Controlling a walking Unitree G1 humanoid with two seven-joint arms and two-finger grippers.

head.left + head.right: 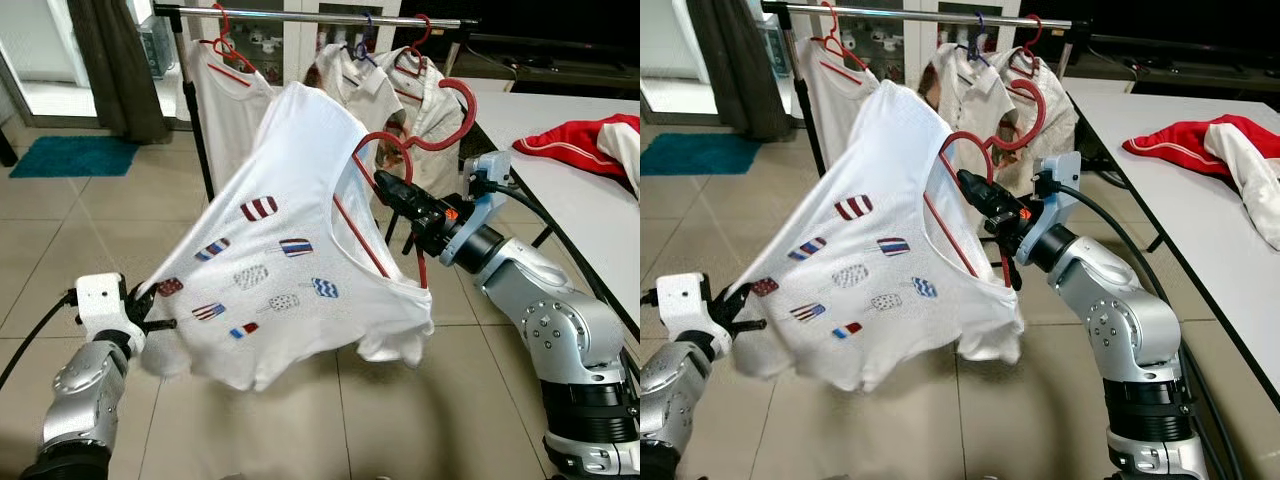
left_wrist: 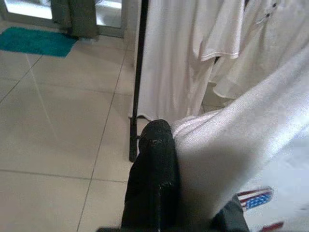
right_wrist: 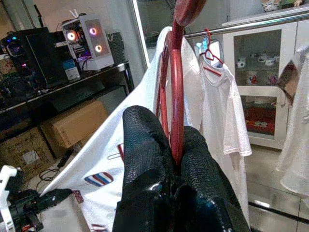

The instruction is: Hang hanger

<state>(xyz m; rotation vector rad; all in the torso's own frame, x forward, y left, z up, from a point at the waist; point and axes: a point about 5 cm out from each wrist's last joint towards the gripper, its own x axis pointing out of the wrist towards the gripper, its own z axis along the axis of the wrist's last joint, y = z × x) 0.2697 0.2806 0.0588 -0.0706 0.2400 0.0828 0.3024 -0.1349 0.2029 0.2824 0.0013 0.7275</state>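
Hanger [image 1: 375, 150] with shirt [image 1: 280, 270] over tiled floor [image 1: 60, 250].

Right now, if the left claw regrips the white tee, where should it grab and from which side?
Probably the free bottom hem of the white T-shirt, coming from below. That edge hangs slack under the red hanger held by the right claw, while the left claw already pinches the far corner.
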